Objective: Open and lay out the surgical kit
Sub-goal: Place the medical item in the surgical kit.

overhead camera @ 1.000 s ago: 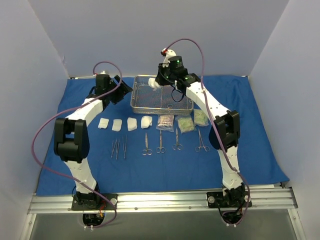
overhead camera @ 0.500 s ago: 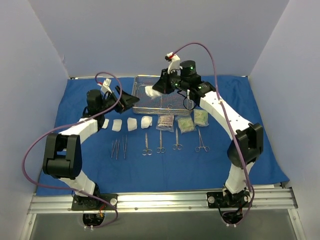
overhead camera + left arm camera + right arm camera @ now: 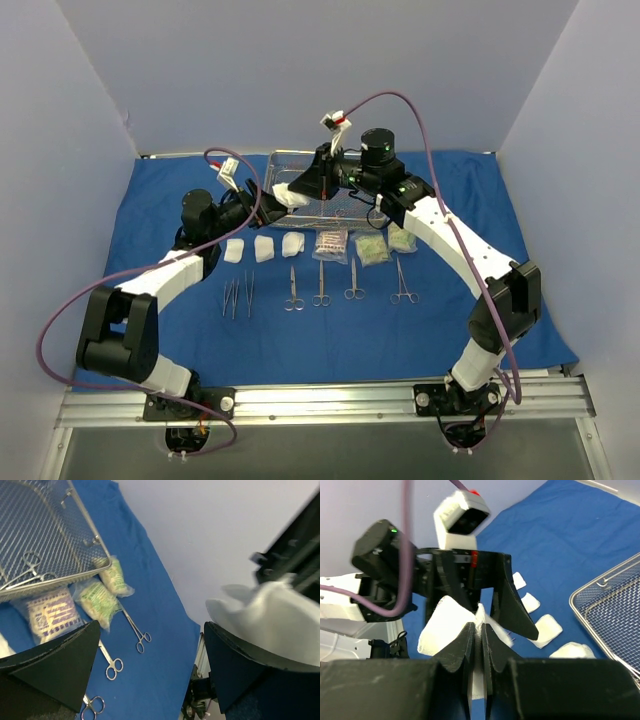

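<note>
A blue drape is spread on the table, with a wire-mesh tray set at its far edge and instruments rowed nearer. Over the tray's left end a gauze pad is pinched by the clenched right gripper, beside the left gripper's wide-spread jaws.

One mesh tray, three packets, five scissor-handled tools, four gauze pads in view, and seemingly two tweezers.

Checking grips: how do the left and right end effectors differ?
The right end effector is shut, pinching a white gauze pad; the left end effector is wide open, holding nothing. The right carries the pad; the left only sits beside it. Both hang near the mesh tray.
</note>
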Robot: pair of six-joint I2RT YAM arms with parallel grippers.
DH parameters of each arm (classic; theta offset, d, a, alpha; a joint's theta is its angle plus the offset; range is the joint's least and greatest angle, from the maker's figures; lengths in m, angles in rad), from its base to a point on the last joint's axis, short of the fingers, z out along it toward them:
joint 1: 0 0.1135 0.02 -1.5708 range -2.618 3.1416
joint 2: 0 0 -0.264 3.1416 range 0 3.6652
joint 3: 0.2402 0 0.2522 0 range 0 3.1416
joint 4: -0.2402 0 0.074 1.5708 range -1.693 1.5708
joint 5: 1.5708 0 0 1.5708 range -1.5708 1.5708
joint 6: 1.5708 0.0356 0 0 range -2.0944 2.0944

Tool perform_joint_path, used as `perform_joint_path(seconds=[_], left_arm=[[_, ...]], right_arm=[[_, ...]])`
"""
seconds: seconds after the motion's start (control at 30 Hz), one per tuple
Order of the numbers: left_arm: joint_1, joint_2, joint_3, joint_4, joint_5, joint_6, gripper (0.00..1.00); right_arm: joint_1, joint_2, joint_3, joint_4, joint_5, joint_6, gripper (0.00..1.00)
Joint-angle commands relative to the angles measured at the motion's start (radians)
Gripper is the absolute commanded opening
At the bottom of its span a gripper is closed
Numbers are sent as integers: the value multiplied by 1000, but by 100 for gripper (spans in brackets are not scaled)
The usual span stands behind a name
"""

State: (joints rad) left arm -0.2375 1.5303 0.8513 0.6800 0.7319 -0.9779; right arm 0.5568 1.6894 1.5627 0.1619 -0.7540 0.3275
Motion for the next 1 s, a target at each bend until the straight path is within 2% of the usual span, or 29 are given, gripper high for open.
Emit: perform_joint_path(seconds=[0.0,0.23,0.37,0.47,0.63,0.8,0.9,0.97], left_arm=[[-13,-84,-3,35,-26,68,94],[-20,-136,-27,20,-22,84,97],[-20,-159,-34,-46,-55,114,100],[-19,-193,-26,-201,-92,178,100],[-19,-330,-61,-534,-278,312,94],[-6,-462,-121,-724,-425,291,94],[3,-496,-149,-746,-419,272,94],[4,-510,-191,-709,-352,254,94]], right_arm=[[12,-46,-10,62,-27,24,0],[23,-40,-12,53,-2,21,0],[22,-68,-21,18,57,-8,0],[23,-86,-38,-8,71,-27,0],[17,-145,-118,-76,205,-73,0],[3,-200,-243,-79,303,-44,0],[21,-198,-276,-82,341,-42,0],[35,-191,-289,-73,337,-57,0]])
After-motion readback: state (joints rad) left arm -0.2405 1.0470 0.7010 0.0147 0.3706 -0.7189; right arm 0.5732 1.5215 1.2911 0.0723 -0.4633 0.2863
